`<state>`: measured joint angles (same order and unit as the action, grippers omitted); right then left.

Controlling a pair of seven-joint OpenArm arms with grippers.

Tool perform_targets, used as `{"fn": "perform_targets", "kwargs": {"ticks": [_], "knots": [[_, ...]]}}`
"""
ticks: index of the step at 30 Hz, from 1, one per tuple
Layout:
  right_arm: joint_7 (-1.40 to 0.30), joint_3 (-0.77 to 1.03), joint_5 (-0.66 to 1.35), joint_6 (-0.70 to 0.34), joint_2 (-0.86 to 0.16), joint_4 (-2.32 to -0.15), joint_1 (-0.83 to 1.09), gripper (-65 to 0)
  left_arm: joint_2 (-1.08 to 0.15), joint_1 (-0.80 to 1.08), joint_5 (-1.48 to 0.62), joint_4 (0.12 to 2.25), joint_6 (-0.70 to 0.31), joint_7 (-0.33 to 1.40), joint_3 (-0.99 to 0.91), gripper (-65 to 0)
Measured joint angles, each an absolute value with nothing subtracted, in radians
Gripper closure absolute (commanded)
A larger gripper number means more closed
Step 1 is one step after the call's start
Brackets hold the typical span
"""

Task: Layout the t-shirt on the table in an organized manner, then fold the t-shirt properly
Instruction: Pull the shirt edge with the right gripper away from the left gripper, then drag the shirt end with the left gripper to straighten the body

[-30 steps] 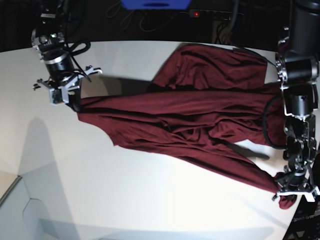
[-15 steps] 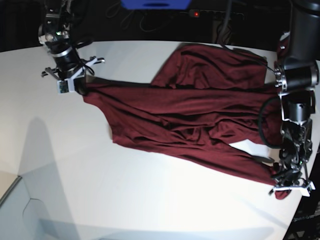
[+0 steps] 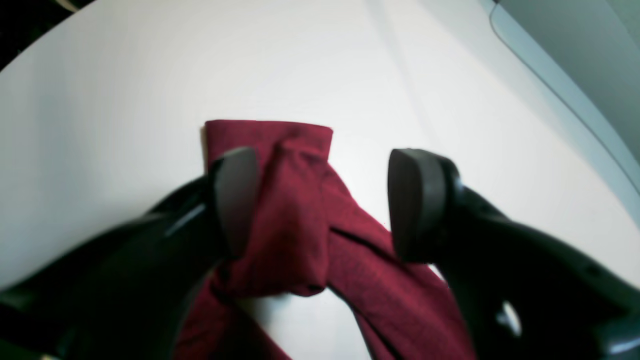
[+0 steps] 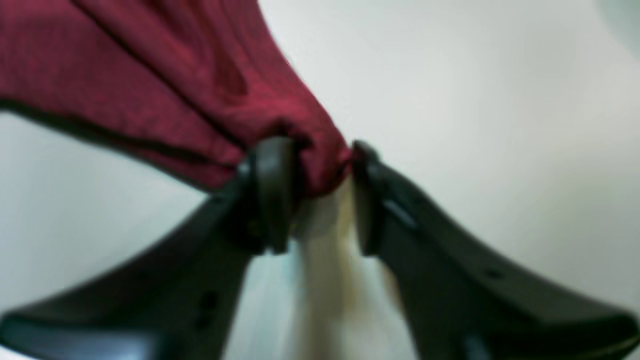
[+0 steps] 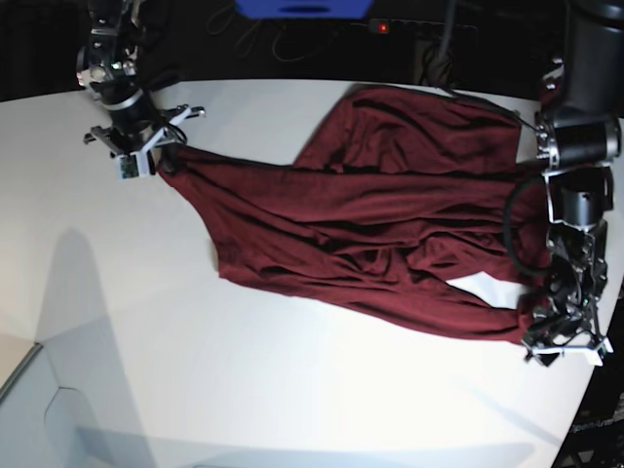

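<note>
The dark maroon t-shirt (image 5: 370,214) lies stretched and wrinkled across the white table (image 5: 244,370), running from back left to front right. My right gripper (image 5: 136,151) is at the shirt's back-left end. In its wrist view the right gripper (image 4: 322,195) has its jaws parted, with a bunch of the t-shirt (image 4: 150,75) still between the tips. My left gripper (image 5: 564,346) is at the front-right end. Its wrist view shows the left gripper (image 3: 320,200) wide open over a folded bit of the t-shirt (image 3: 290,150) resting on the table (image 3: 125,100).
A blue object (image 5: 302,8) and a power strip with a red light (image 5: 382,26) sit behind the table in the dark. The table's curved edge (image 3: 550,95) runs close to the left gripper. A grey panel (image 5: 39,419) lies past the front-left corner.
Both grippers went from shut on the shirt's ends to parted jaws. The right arm carried its end further back; the left arm drew its end up onto the table.
</note>
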<state>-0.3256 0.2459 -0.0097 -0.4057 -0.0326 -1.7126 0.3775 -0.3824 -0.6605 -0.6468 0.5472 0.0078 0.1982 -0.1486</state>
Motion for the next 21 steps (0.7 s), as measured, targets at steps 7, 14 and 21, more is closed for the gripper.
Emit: {"fn": "perform_targets", "kwargs": {"ticks": [7, 14, 21], "knots": [[-0.316, 0.257, -0.002, -0.405, -0.036, -1.831, 0.366, -26.0, -0.450, -0.474, -0.651, 0.847, 0.003, 0.181, -0.152, -40.4], [-0.316, 0.353, -0.003, -0.403, 0.007, -1.822, 0.268, -26.2, -0.465, -0.224, -0.655, 1.000, -0.001, 0.204, -0.207, -40.4], [-0.330, 0.338, -0.004, -0.403, 0.011, -1.801, 0.255, -26.2, -0.443, -0.059, -0.648, 1.045, 0.010, 0.202, -0.348, -40.3]]}}
